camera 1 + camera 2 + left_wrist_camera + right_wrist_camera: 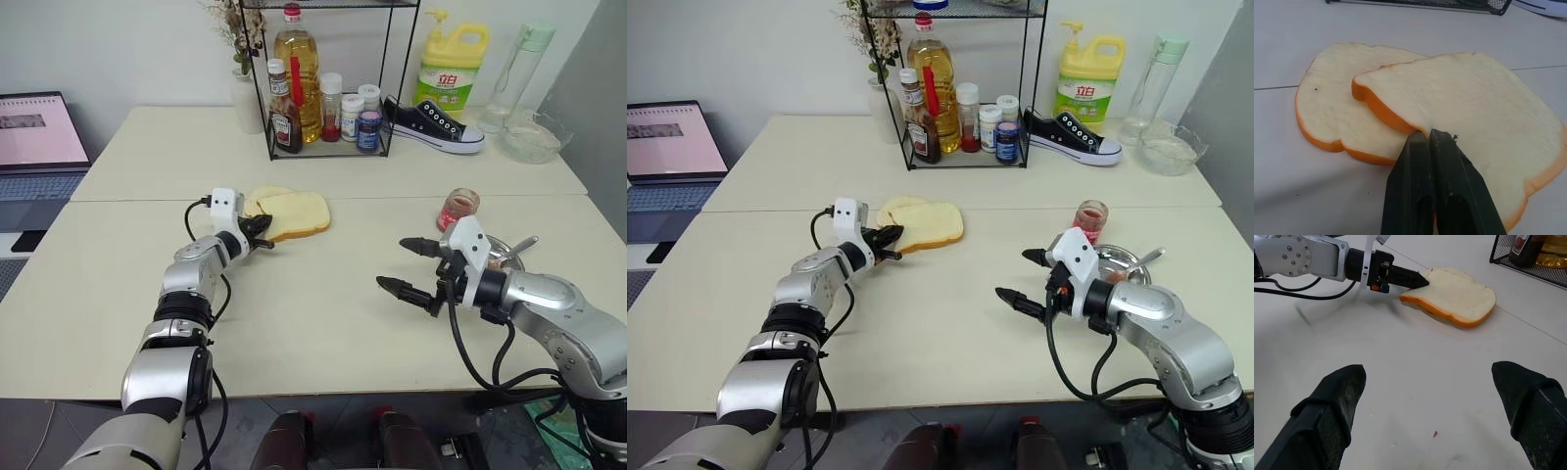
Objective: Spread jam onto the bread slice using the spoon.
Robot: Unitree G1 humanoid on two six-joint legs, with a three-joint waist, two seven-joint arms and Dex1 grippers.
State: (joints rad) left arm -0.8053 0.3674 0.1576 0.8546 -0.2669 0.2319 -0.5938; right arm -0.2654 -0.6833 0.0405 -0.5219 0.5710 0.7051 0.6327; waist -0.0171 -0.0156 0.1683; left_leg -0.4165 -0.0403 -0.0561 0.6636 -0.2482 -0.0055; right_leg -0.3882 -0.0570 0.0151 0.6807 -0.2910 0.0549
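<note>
Right now I count two slices of bread overlapping at the middle of the table (294,323). The bread slice (299,213) lies on top, and a second slice (263,198) pokes out from under it toward the upper left. My left gripper (265,233) has its two black fingers pinched together on the near edge of the top slice; in the left wrist view the fingertips (1425,142) meet right at its crust. My right gripper (411,266) hovers over bare table at right of centre, spread wide with nothing between the fingers. Behind it sits one round steel dish (1127,260), with the spoon (1148,258) sticking out over its rim. One small jar (459,207) of jam stands just beyond the dish. At upper centre, one wire rack (328,147) holds several bottles.
</note>
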